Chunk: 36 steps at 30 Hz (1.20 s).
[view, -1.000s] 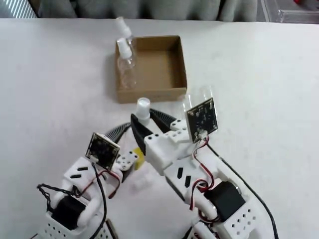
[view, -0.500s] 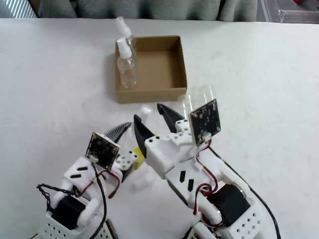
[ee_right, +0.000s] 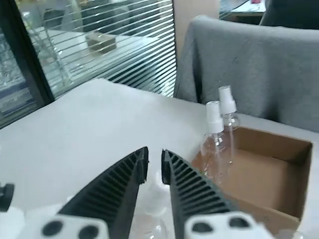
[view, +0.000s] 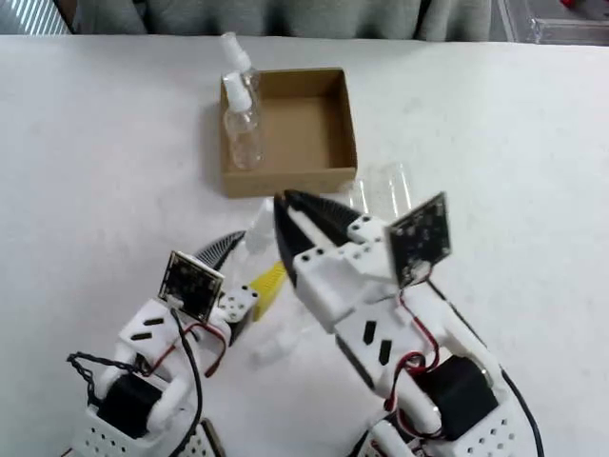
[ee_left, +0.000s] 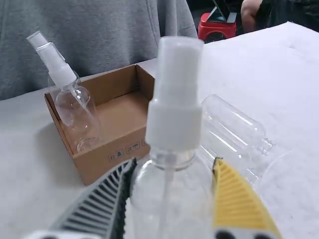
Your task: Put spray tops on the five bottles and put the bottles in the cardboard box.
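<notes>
My left gripper (view: 249, 262) (ee_left: 174, 167) is shut on a clear bottle (ee_left: 169, 194) that stands upright between its grey and yellow fingers, with a white spray top (ee_left: 174, 99) on its neck. That bottle (view: 257, 238) is just in front of the cardboard box (view: 324, 133) (ee_left: 124, 134) (ee_right: 279, 164). My right gripper (view: 288, 205) (ee_right: 154, 154) hangs shut and empty beside it, close to the box's front wall. Two capped bottles (view: 242, 119) (ee_right: 214, 137) stand at the box's left side. Two bare bottles (view: 381, 186) (ee_left: 234, 124) lie to the right of the box's front corner.
The white table (view: 105, 143) is bare to the left and right of the box. A grey cloth hangs behind the far table edge. A clear plastic tray (view: 561, 24) is at the back right.
The right gripper let go of the spray top, opened, drew back to the right and then shut. The left gripper kept hold of the bottle and shifted slightly.
</notes>
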{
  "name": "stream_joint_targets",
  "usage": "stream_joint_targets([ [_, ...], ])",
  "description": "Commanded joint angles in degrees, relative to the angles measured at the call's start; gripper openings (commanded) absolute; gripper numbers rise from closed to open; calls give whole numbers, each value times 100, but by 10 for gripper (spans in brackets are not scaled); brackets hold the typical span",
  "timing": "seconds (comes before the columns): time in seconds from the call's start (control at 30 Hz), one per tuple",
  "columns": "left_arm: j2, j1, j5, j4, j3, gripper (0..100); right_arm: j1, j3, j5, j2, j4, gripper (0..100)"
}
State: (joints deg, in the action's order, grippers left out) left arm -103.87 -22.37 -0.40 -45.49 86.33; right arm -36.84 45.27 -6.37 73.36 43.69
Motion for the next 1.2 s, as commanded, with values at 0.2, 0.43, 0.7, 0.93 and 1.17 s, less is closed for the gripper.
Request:
stream_joint_targets([
  [0.2, -84, 66, -62, 176, -44, 102, 954, -431, 53, -1534, -673, 16],
  [0.43, -84, 66, -62, 176, -44, 102, 497, -422, 44, -2167, -637, 16],
  [0.7, -84, 66, -62, 176, -44, 102, 57, -105, 97, -1824, -620, 16],
  [0.93, -84, 66, -62, 176, -44, 102, 66, 26, 97, -1358, -400, 16],
  [1.17, -84, 66, -62, 176, -62, 102, 488, 44, 97, -857, 321, 16],
])
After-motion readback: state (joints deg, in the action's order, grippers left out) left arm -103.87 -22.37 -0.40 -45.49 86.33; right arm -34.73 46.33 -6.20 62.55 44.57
